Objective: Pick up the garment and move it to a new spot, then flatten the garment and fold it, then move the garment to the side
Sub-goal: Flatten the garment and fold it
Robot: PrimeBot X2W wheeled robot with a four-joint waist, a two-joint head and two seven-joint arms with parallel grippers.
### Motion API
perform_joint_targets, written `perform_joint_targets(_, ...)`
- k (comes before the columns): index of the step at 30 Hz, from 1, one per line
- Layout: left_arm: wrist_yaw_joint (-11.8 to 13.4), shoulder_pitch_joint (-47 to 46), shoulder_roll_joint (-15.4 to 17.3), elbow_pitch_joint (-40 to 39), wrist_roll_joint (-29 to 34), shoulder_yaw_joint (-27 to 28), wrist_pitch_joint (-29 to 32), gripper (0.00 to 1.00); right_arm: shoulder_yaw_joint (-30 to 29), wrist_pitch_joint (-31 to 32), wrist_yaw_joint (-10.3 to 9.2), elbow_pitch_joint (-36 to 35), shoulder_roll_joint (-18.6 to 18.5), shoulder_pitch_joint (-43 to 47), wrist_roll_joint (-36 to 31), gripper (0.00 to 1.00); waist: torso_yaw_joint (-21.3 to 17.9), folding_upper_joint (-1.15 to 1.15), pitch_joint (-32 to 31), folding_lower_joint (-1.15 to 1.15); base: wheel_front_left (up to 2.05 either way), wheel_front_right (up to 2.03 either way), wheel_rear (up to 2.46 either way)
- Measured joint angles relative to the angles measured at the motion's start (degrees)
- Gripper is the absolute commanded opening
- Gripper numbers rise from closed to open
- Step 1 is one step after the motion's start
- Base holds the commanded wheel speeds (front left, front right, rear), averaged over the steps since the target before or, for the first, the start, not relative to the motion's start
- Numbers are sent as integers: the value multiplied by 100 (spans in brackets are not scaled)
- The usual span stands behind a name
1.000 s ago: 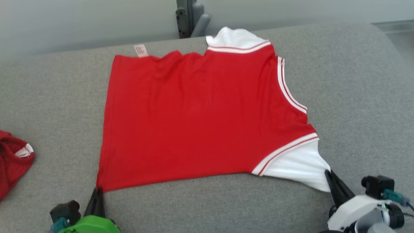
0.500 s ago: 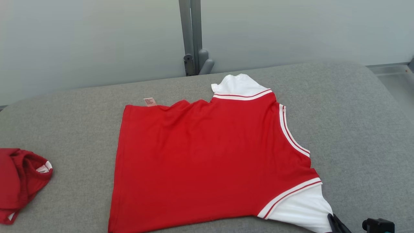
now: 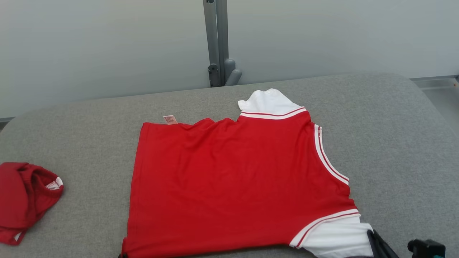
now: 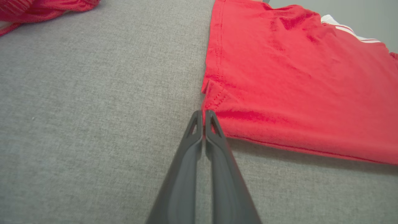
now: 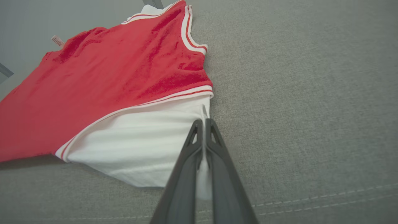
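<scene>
- Shows the red garment spread flat, white sleeves out, across the middle of the grey padded surface.
- Pinches its near hem corner in the left gripper, fingers pressed together, reaching low and nearly flat over the padding.
- Clamps the near white sleeve's edge in the right gripper, fingers closed with cloth between them, angled low likewise.
- Leaves a second red garment crumpled well apart at the left.
</scene>
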Motion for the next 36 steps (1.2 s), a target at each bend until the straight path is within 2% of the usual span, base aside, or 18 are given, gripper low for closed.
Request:
perform_joint_targets(5,-1,-304,3,-417,-2,-212,0,0,-89,0,-2,-503,26,-274,-15,0,22,0,96,0,0,0,0)
perform_joint_targets(10,-7,-694,3,-641,41,-385,0,0,-13,0,-3,-588,27,-678,-23,0,46,0,191,0,0,0,0)
perform_joint_targets(19,-9,-1338,4,-534,316,-504,1,0,154,0,-3,-179,71,-1712,-287,0,61,0,417,0,0,0,0)
perform_joint_targets(23,1,-1594,4,-464,359,-515,0,0,68,0,-3,-32,111,-1997,-343,0,104,0,584,0,0,0,0)
perform_joint_targets(30,164,-2057,5,-393,388,-419,0,0,-148,0,-3,132,125,-2520,-455,0,212,0,1062,0,0,0,0)
perform_joint_targets(36,170,-2313,4,-334,398,-363,1,0,-166,0,-3,227,111,-2869,-557,0,279,0,1404,1,0,0,0)
